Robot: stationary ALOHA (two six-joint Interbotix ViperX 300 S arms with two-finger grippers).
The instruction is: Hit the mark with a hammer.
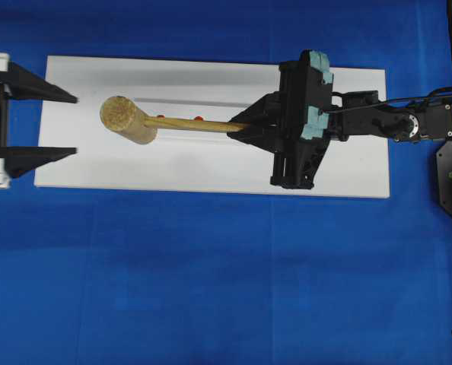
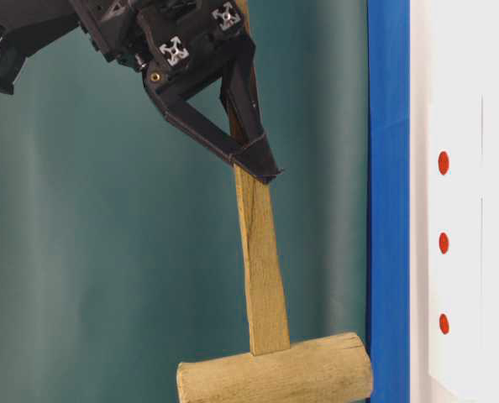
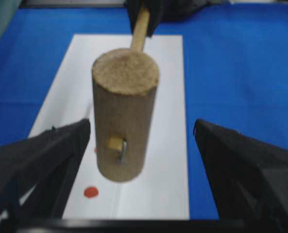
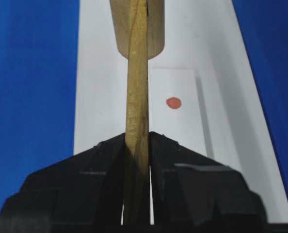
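Wooden hammer (image 1: 131, 119), handle clamped in my right gripper (image 1: 245, 126), hangs above the white board (image 1: 211, 171) unstruck, red marks (image 2: 443, 243) waiting; left gripper (image 1: 74, 124) gapes empty.

Count on the desk (image 1: 211, 289): one hammer (image 1: 131, 120), one white board (image 1: 211, 171), three red dots (image 2: 443, 243) in the table-level view, two grippers, left gripper (image 1: 70, 125) and right gripper (image 1: 245, 128), one of each

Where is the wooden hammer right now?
In the overhead view, the light-wood hammer is above the white board's left half, handle clamped in the right tool, head near the open left tool.
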